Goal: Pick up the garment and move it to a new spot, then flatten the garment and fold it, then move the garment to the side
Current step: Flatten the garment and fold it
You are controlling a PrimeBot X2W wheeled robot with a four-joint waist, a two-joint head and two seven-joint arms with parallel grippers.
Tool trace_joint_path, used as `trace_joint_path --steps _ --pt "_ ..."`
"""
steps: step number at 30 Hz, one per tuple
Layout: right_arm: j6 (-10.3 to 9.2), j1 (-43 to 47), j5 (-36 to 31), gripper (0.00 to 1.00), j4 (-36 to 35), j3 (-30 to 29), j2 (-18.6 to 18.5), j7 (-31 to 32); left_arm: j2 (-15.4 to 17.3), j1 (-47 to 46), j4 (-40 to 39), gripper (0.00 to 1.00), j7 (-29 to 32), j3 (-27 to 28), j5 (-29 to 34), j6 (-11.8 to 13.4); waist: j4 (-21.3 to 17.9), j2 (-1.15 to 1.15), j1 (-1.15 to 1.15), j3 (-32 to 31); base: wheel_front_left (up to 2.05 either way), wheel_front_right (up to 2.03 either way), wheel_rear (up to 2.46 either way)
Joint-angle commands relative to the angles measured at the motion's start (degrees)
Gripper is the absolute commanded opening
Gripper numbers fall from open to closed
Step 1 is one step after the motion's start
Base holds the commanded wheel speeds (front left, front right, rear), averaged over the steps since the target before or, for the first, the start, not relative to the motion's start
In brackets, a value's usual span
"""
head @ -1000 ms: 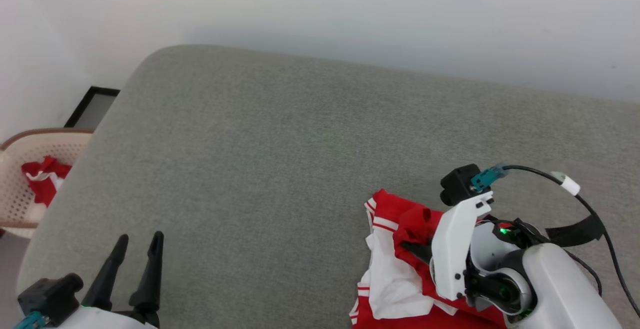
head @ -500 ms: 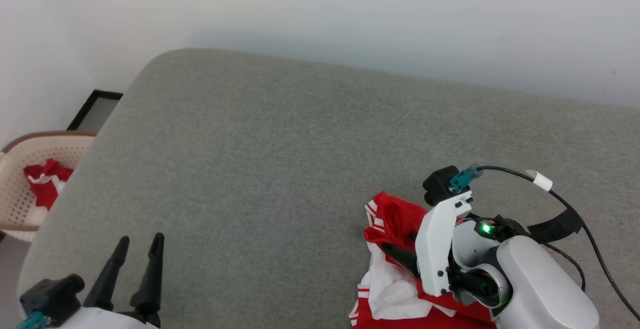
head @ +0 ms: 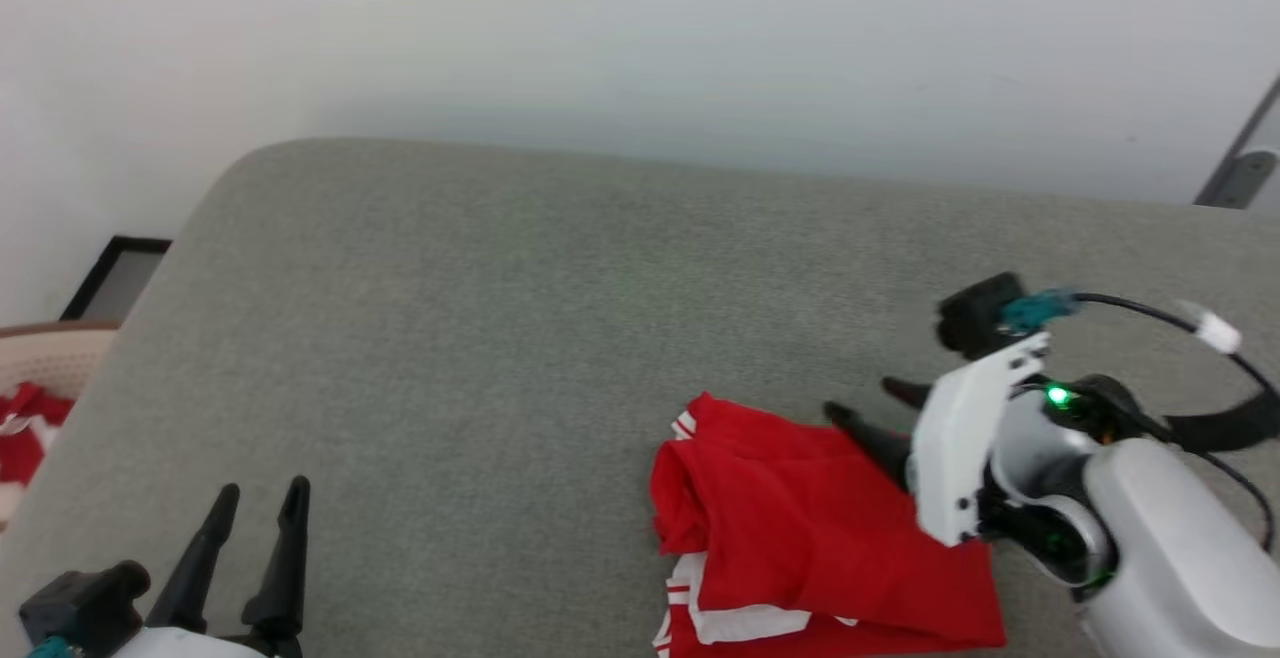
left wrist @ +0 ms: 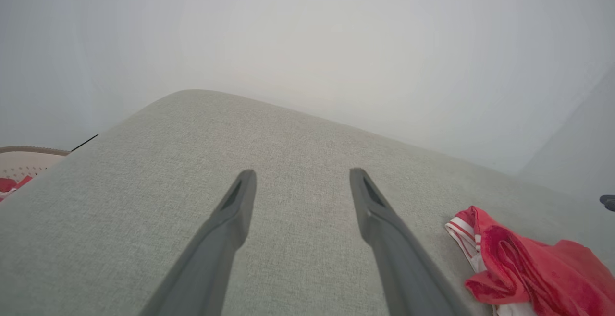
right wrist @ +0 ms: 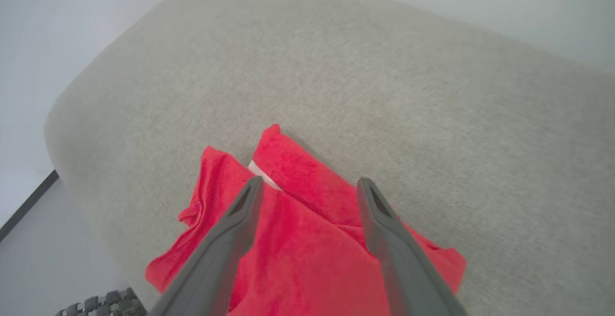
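Head view: the garment (head: 810,528) lies roughly folded on the bench (head: 500,288), at its near edge; my right gripper (head: 862,398) hovers over it, fingers apart, empty; my left gripper (head: 262,488) idles spread, near-left corner.

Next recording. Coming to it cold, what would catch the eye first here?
The bright red garment, roughly folded at the near right of the grey upholstered surface, is the one strong colour on it. The right gripper stands open at its right edge, holding nothing. At the far left a pale basket holds more red-and-white cloth.
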Motion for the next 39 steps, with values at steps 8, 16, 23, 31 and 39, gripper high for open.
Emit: trace_joint_path --steps 8,16,23,31,39 --pt "-0.1 5.39 -1.07 1.0 -2.26 -7.21 -4.05 -7.85 1.06 1.96 0.1 1.0 -0.23 1.02 0.44 0.28 -5.58 0.0 0.0 -1.69 0.0 0.0 0.0" --pt "-0.1 10.65 -2.7 1.0 -2.81 -15.19 -6.19 -18.49 1.07 2.56 0.65 1.0 -0.35 2.3 1.37 0.4 -9.32 0.0 0.0 -2.18 0.0 0.0 0.0" --pt "-0.1 15.39 -3.45 1.0 -2.79 -18.23 -6.53 -25.59 0.7 3.18 1.39 1.0 -0.36 3.63 2.23 -0.34 -10.81 0.0 0.0 -2.71 0.0 0.0 0.0" --pt "-0.1 19.73 -3.37 1.0 -1.17 -19.8 -6.73 -33.37 -0.52 3.83 2.44 1.0 -0.37 6.35 3.26 -1.85 -11.09 0.0 0.0 -3.04 0.0 0.0 0.0" --pt "-0.1 22.56 -4.08 1.0 0.05 -20.21 -5.67 -37.17 -1.64 4.65 3.2 1.0 -0.38 8.77 4.89 -2.87 -10.47 0.0 0.0 -3.42 0.0 0.0 0.0"
